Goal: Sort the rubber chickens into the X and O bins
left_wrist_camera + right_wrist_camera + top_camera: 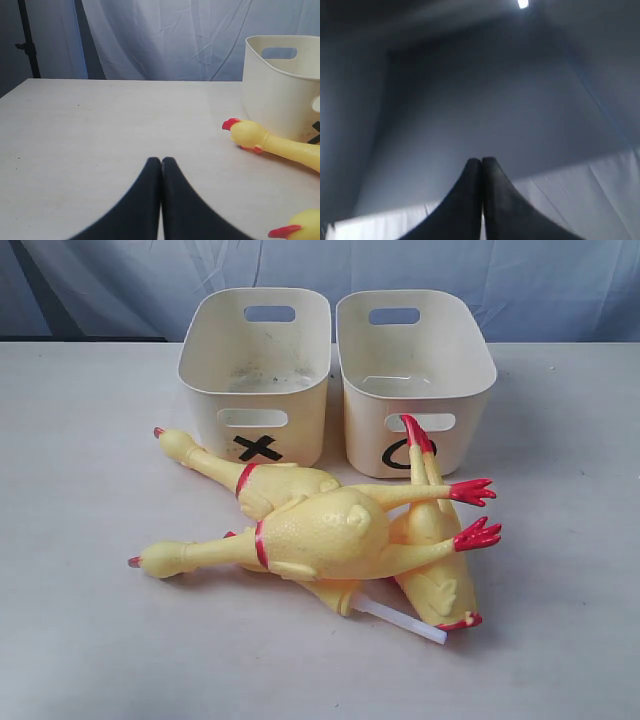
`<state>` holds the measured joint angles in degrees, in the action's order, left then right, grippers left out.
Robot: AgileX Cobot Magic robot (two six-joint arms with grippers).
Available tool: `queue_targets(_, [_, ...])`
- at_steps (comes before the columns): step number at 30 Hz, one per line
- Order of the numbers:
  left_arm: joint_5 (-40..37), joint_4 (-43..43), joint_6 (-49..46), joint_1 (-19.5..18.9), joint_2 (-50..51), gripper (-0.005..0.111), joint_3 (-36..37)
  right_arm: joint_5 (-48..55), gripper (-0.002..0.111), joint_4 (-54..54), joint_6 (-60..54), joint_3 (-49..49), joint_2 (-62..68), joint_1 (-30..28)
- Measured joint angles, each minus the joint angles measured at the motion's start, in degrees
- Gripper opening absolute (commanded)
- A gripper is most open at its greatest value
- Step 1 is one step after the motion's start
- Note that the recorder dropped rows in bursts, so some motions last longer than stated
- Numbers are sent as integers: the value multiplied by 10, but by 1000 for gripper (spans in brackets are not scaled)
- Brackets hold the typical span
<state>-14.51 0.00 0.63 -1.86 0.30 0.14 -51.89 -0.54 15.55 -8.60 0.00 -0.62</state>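
Observation:
Two cream bins stand side by side at the back: the X bin (205,390) on the left and the O bin (470,420) on the right. In front of them the rubber chickens lie piled. The top chicken (320,530) lies crosswise, head to the left. A second chicken (205,462) lies under it, head near the X bin. A third chicken (432,575) has its feet against the O bin. Part of a small chicken's body and its white tube (405,620) stick out below. Neither gripper shows in the exterior view. My left gripper (161,161) is shut and empty over the table, with a chicken head (247,135) and the X bin (280,95) off to one side. My right gripper (481,160) is shut, facing dark backdrop.
A pale blue curtain (500,270) hangs behind the table (80,620). A dark stand (27,40) rises past the table's far corner. Another chicken head (300,230) shows at the edge of the left wrist view.

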Motion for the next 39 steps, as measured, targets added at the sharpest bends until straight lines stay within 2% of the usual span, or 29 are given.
queue_targets(1, [0,0,0,0,0,0,0,-1,-1,-6,26,-52,0,0])
queue_targets(2, [0,0,0,0,0,0,0,54,-1,-19,68,-135,0,0])
queue_targets(4, [0,0,0,0,0,0,0,163,-1,-48,118,-224,1,0])
queue_targets(6, [0,0,0,0,0,0,0,291,-1,-94,145,-333,18,0])
queue_targets(7, [0,0,0,0,0,0,0,415,-1,-129,154,-435,51,0])
queue_targets(10, [0,0,0,0,0,0,0,597,-1,-148,156,-585,126,21])
queue_targets(11, [0,0,0,0,0,0,0,659,-1,-146,146,-628,159,35])
queue_targets(13, [0,0,0,0,0,0,0,907,-1,-88,53,-739,300,106])
queue_targets(14, [0,0,0,0,0,0,0,957,-1,-74,38,-751,337,122])
queue_targets(15, [0,0,0,0,0,0,0,1072,-1,-37,19,-765,405,156])
queue_targets(17, [0,0,0,0,0,0,0,1185,-1,21,3,-766,517,194])
queue_targets(22, [0,0,0,0,0,0,0,1216,-1,61,-76,-766,729,212])
queue_targets(27, [0,0,0,0,0,0,0,1217,-1,84,-95,-766,836,212])
queue_targets(29, [0,0,0,0,0,0,0,1218,-1,134,-113,-766,862,212])
queue_targets(31, [0,0,0,0,0,0,0,1219,-1,224,-177,-766,884,212])
queue_targets(35, [0,0,0,0,0,0,0,1218,-1,415,-367,-765,916,260])
queue_targets(39, [0,0,0,0,0,0,0,1217,-1,412,-450,-765,928,338])
